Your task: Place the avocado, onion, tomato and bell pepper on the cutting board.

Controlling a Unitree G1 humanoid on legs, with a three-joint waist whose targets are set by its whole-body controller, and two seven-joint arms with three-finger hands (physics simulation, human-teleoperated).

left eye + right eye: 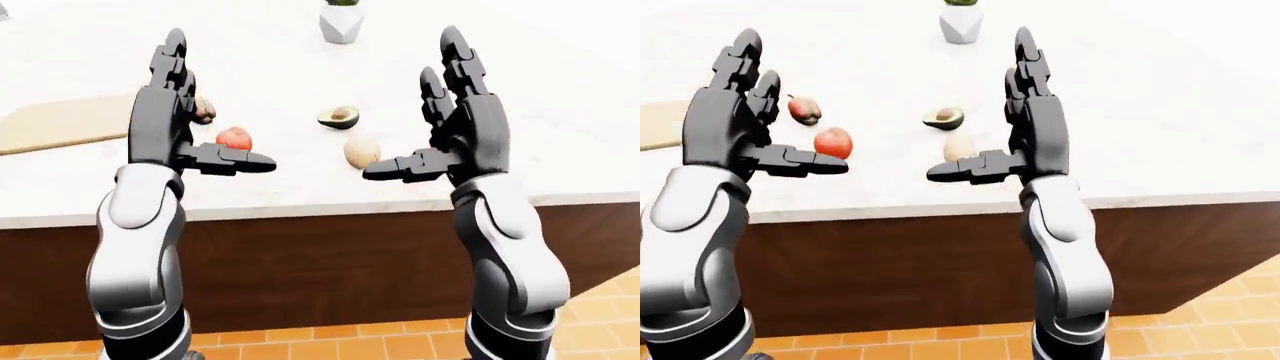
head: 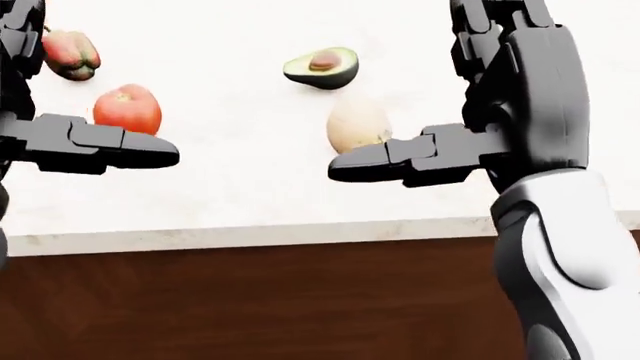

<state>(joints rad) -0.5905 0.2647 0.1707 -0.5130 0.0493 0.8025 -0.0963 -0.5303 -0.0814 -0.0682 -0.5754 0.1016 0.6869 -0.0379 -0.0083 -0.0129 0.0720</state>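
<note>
hands come first, nearest the cameras: the left hand point(image 1: 165, 112) and the right hand point(image 1: 462, 124) are both raised, palms facing each other, with nothing between them. on each, the fingers point(image 1: 446, 64) point up and spread wide while the thumb juts sideways toward the other hand, so both are empty and wide open. they look held up like this as a ready pose, level with the near edge of the tabletop point(image 1: 300, 196), probably so either can drop onto a piece of produce once the robot is close enough. beyond the thumbs, all on the pale tabletop and none of it on the board yet: the tomato point(image 2: 127, 109), round and red-orange, sits just past the left thumb; the onion point(image 2: 357, 126), a pale tan egg shape, lies just past the right thumb. a little further up the head view is the avocado point(image 2: 322, 67), a cut half lying with its green flesh and brown pit showing, close to the onion but not touching it. the bell pepper point(image 2: 70, 54), red with a green patch, lies up and left of the tomato, partly behind the left hand in the left-eye view. further left still is the cutting board point(image 1: 62, 124), a flat light-wood slab, well apart from the produce. farthest off stands a white faceted pot point(image 1: 342, 22).
</note>
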